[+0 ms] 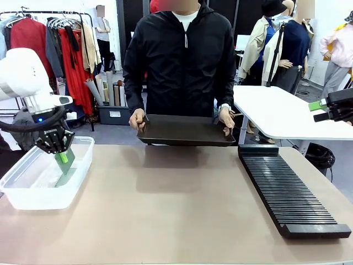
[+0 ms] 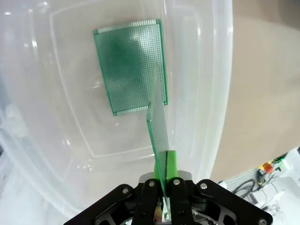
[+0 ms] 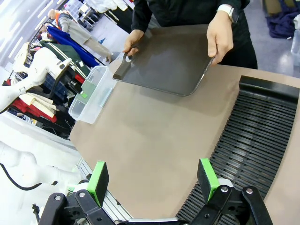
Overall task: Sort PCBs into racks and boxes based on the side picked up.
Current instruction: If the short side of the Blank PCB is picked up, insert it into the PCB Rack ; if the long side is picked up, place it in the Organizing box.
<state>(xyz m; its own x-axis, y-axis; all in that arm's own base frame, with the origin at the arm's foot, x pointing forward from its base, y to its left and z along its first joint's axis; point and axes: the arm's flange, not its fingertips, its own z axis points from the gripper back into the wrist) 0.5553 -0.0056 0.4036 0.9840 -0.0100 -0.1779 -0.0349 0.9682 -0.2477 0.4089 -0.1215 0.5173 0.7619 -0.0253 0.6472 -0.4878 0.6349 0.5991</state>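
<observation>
Tan table (image 1: pixel 165 210), matte, shared with a person standing at the far edge. Clothes rails and a white side table (image 1: pixel 287 113) behind.

Person's two hands — one (image 1: pixel 137 118), the other (image 1: pixel 226 117) — hold a flat dark tray (image 1: pixel 185 131) by its short ends, lifted off the tabletop at the far middle.

Left arm comes in over the clear tub (image 1: pixel 33 193) at the table's far-left corner. Left gripper (image 1: pixel 62 155) points down into the tub, jaws pinched tight on one edge of a green PCB (image 2: pixel 158 124); the board hangs edge-on between the pads, tilted, its lower end above the tub floor. A second PCB (image 2: pixel 130 65) lies flat on the tub floor, just beyond the held one, apart from the tub walls.

Right gripper (image 3: pixel 154 180) hovers above the near edge of the table, fingers spread wide, nothing between them. In the front view it sits high at the right edge, over the white side table.

Long black slotted rack (image 1: pixel 289 190) lies along the right side, running near to far, its far end just beside the tray's right corner.

Open room — the whole middle of the tabletop between tub and rack is bare.
</observation>
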